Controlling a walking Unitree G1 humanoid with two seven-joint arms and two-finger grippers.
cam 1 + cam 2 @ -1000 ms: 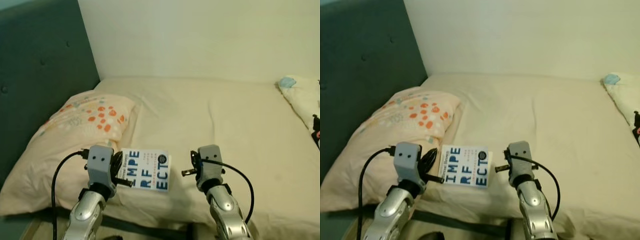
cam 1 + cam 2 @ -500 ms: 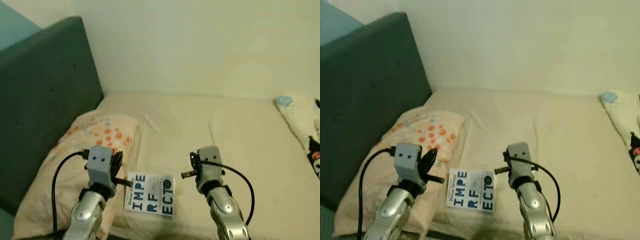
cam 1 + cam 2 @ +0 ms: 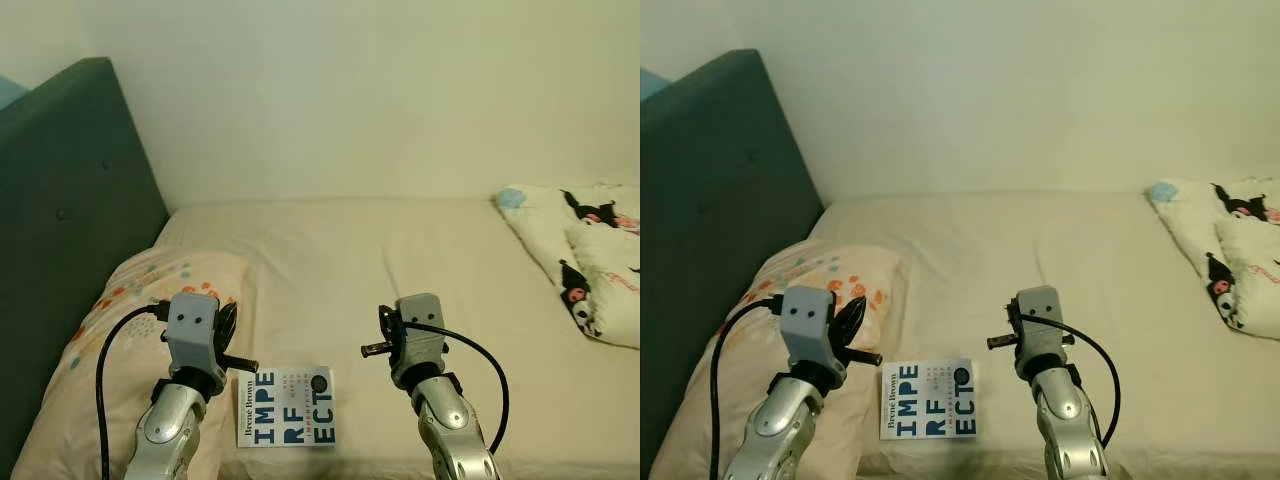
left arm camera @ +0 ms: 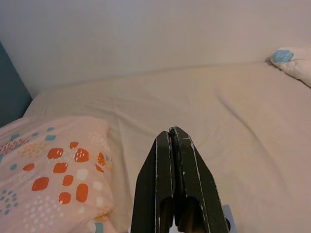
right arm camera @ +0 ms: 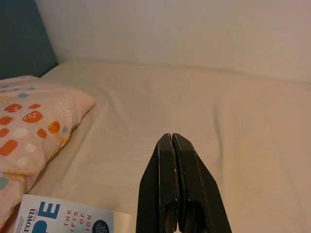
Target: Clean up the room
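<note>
From the left eye view, the bed (image 3: 400, 270) runs away from the robot, its cream sheet bare through the middle. A book (image 3: 286, 407) with a white cover and big blue letters lies flat at the near edge, just right of the spotted pillow (image 3: 120, 330) that sits against the dark headboard (image 3: 70, 230) on the left. A white patterned blanket (image 3: 580, 270) is bunched at the far right. The left claw (image 3: 232, 352) hovers just left of the book, above the pillow's near corner; the right claw (image 3: 372, 338) hangs to the book's right, a little farther off and apart from it.

The right eye view gives the same layout, with the book between the two arms and nearer the left one.

In the left wrist view, the left claw's fingers (image 4: 171, 189) are pressed together with nothing between them, pointing across the sheet with the pillow to one side; a pale sliver beside the fingers' base may be the book's edge.

In the right wrist view, the right claw's fingers (image 5: 175, 189) are likewise closed flat and empty, and the book's cover corner shows below them next to the pillow.

The book looks like the thing to tidy. To lift it well, I judge one claw should spread first, then come down at a free edge. The near edge, by the mattress rim, seems best. A thin flat book on soft bedding gives little to bite, so sliding one finger under the cover while the sheet yields should help. The pillow crowds the left side, so the right claw probably has the cleaner approach.
</note>
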